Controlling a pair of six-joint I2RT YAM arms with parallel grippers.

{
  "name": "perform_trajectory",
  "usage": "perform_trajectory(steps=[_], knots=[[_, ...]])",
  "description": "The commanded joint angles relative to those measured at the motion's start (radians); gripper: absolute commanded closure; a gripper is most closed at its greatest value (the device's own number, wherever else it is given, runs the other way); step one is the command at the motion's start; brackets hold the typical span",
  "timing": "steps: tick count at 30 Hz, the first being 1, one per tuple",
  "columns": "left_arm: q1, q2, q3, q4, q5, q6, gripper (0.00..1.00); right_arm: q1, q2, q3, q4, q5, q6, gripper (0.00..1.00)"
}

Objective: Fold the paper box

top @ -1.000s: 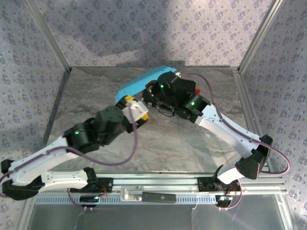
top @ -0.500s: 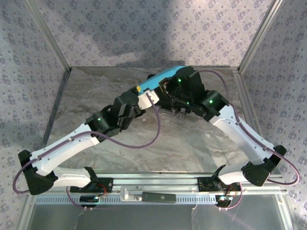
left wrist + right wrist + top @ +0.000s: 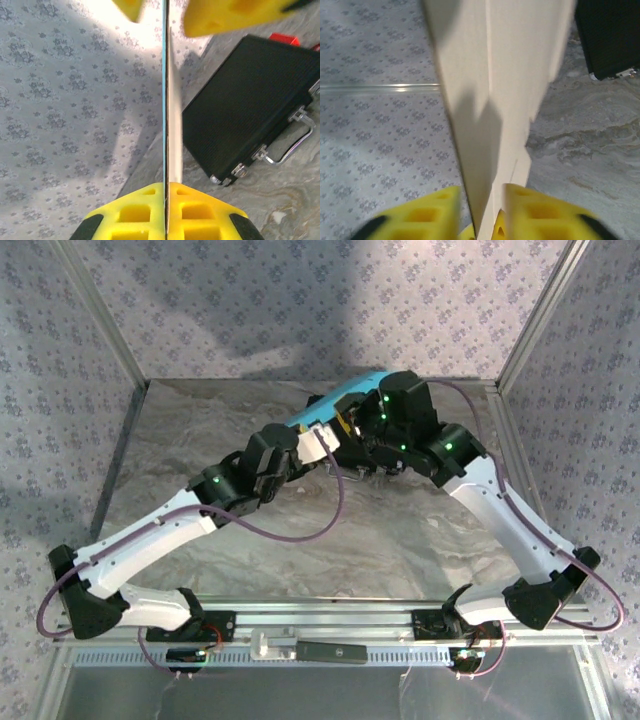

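left gripper (image 3: pixel 165 212) clamped | right gripper (image 3: pixel 482 215) opening | facing each other

Two robot arms, so two grippers: left gripper (image 3: pixel 165 202) and right gripper (image 3: pixel 482 212). One paper box (image 3: pixel 345 398). One black latched case (image 3: pixel 250 102). One small red object (image 3: pixel 284 38).

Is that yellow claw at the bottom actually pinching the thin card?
Yes: in the left wrist view the left gripper has its yellow fingers closed tight on the edge-on paper box.
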Motion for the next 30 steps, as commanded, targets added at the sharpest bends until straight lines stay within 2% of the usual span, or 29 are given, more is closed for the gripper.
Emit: perform_trajectory(steps=[1,3,5,8,11,16,18,22,27,30], knots=[[0.027,-0.047,0.137,-0.108,0.134,-0.116,1.0,-0.011,-0.012,0.114,-0.04,-0.001,-0.202,0.44],[0.057,-0.057,0.228,-0.222,0.239,-0.202,1.0,-0.015,-0.032,0.157,-0.089,0.033,-0.305,0.36],[0.1,-0.066,0.316,-0.349,0.391,-0.285,1.0,-0.022,-0.071,0.17,-0.087,0.063,-0.408,0.32],[0.132,-0.07,0.399,-0.474,0.524,-0.351,1.0,-0.03,-0.132,0.175,-0.113,0.115,-0.502,0.3],[0.178,-0.063,0.416,-0.553,0.603,-0.378,1.0,-0.049,-0.178,0.167,-0.132,0.11,-0.523,0.3],[0.28,0.0,0.408,-0.616,0.74,-0.416,1.0,-0.071,-0.205,0.121,-0.133,0.07,-0.423,0.3],[0.291,0.04,0.421,-0.653,0.729,-0.406,1.0,-0.066,-0.216,0.084,-0.164,0.077,-0.341,0.29],[0.318,0.107,0.415,-0.675,0.712,-0.362,1.0,-0.029,-0.278,-0.086,-0.094,0.132,-0.204,0.33],[0.385,0.197,0.428,-0.731,0.849,-0.311,1.0,-0.011,-0.286,-0.183,-0.107,0.184,-0.067,0.34],[0.392,0.24,0.43,-0.748,0.877,-0.245,1.0,-0.006,-0.251,-0.185,-0.137,0.182,0.019,0.35]])
